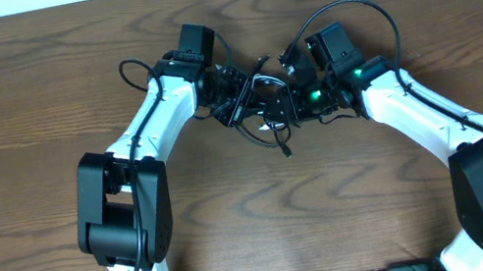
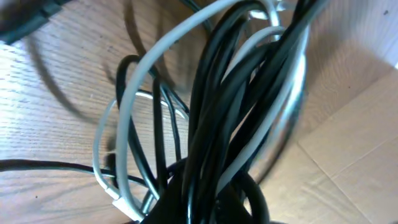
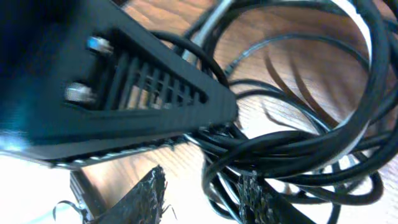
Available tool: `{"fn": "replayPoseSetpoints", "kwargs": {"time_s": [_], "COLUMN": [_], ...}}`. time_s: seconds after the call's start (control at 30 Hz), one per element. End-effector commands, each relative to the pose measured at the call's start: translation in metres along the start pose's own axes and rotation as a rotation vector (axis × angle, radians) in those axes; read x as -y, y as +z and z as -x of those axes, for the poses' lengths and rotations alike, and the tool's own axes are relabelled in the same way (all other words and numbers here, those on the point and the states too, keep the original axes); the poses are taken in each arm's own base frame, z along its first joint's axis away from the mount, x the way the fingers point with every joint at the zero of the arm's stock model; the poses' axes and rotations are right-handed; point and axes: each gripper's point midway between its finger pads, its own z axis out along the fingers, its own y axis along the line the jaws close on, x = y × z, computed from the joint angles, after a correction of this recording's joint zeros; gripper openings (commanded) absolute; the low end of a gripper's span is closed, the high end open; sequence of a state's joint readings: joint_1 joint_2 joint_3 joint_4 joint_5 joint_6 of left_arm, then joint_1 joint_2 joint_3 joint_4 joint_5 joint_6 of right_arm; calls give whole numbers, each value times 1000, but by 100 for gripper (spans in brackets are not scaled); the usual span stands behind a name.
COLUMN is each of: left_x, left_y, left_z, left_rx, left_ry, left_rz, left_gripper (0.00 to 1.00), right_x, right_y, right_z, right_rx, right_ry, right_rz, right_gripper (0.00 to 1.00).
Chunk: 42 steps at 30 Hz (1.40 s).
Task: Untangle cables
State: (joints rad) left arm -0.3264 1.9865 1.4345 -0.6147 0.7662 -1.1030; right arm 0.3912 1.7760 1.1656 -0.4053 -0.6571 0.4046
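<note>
Working bench (image 1: 19,115): wood-grain top, fills the overhead view.
Left arm (image 1: 154,121): white and black, reaches from the near edge up and in toward bench centre.
Right arm (image 1: 417,114): same build, comes from the near right corner, angled in toward centre.
Cables (image 1: 261,107): one tangled clump at bench centre, slightly toward the far edge, between the two grippers. Left wrist view shows the black strands bunched into a thick rope, raised off the wood with shadows under them.
Left gripper (image 1: 237,96): at the clump's left side, touching it. Strands gather toward the bottom of its wrist view, where the fingertips are hidden, clamped on them.
Right gripper (image 3: 202,193): at the clump's right side. Textured pads (image 3: 149,193) stand apart, black loops just ahead, one strand dipping into the gap.
White cable (image 2: 134,81): single, looped around the black ones.
Loose end (image 1: 285,150): black tail trailing from the clump toward the near edge, hanging above the wood.
</note>
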Motion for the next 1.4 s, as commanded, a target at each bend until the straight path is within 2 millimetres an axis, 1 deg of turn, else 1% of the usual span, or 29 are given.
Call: {"fn": "replayPoseSetpoints", "kwargs": {"time_s": [0.0,0.1,0.27,0.5,0.67,0.73,0.83,1.0,1.2,1.37], "left_x": [3,3,8,9,11,12,13,13,15,16], "left_y": [-3,-3,-4,-5,-5,-6,-6,-6,-7,-8], "left_z": [-14,-17,-29,-32,-37,-39,-40,-41,-45,-48], "left_rx": [-35,-50,-121,-140,-172,-184,-190,-198,-221,-242], "left_ry": [-50,-85,-140,-193,-204,-208,-215,-215,-260,-283], "left_rz": [-5,-7,-29,-32,-40,-44,-45,-47,-49,-51], "left_gripper": [8,8,8,8,8,8,8,8,8,8], "right_x": [-18,-13,-6,-10,-13,-9,-1,-4,-5,0], "right_y": [-5,-10,-12,-8,-4,-3,-1,0,4,11], "right_z": [11,17,12,6,1,2,5,9,9,8], "right_rx": [19,35,15,-4,-19,-11,11,30,36,56], "right_ry": [-31,-1,31,28,23,19,11,-23,-51,-75], "right_rz": [105,107,92,95,92,63,8,12,-11,-103], "right_gripper": [37,36,33,30,25,23,24,24,18,18]}}
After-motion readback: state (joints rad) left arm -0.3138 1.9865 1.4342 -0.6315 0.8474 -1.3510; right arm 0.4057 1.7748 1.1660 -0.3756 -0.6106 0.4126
